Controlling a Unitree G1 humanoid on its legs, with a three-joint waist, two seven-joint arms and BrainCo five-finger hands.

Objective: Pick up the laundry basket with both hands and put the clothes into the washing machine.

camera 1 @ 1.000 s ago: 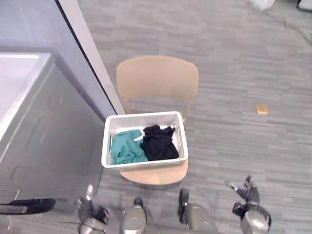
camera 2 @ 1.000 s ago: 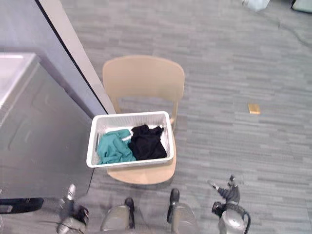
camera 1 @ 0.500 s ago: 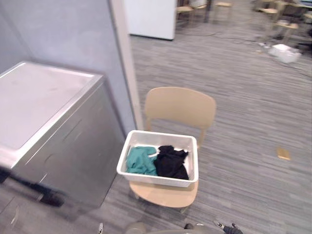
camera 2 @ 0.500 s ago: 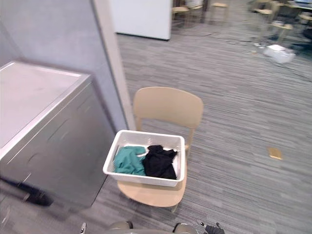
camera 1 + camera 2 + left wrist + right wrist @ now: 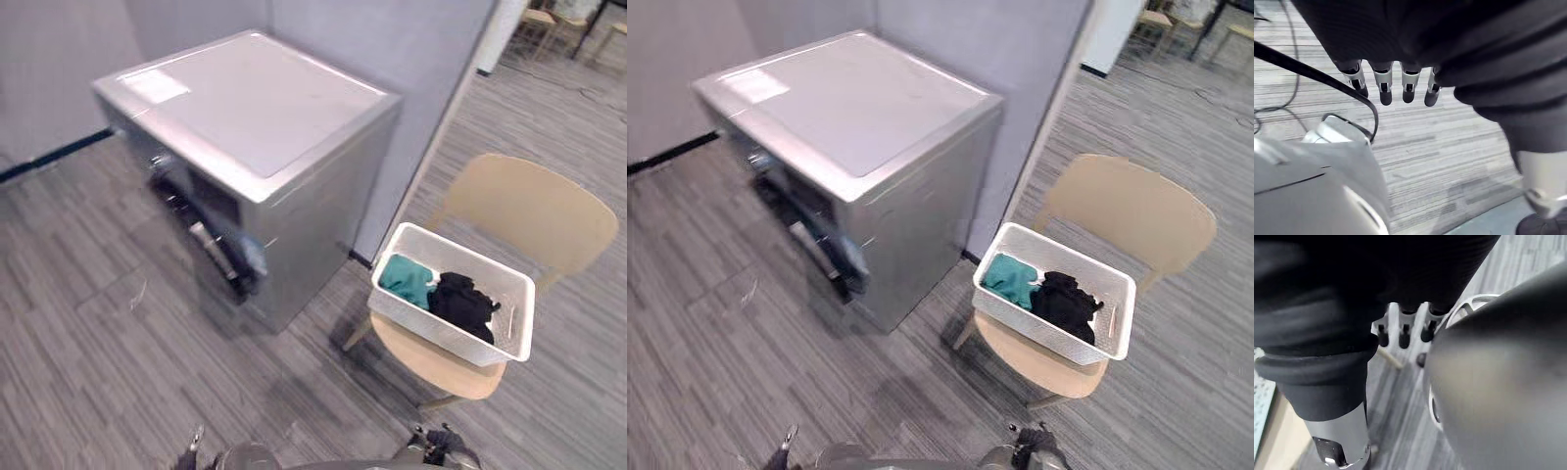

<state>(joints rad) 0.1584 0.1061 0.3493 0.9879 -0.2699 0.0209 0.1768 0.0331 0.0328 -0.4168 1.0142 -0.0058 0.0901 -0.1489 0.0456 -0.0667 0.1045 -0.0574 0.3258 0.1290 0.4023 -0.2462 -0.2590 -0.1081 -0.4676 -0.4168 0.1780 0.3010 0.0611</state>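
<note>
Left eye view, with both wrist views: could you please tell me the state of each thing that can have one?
Washing machine: upright; front too blurred to tell whether the door is open.
Laundry basket: resting on the chair seat, not lifted.
Teal cloth: crumpled inside the laundry basket.
Black cloth: crumpled beside it.
Chair: upright.
Left hand: open, empty.
Right hand: open, empty.

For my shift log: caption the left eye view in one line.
White laundry basket holding teal and black clothes sits on a tan chair beside the silver washing machine.
</note>
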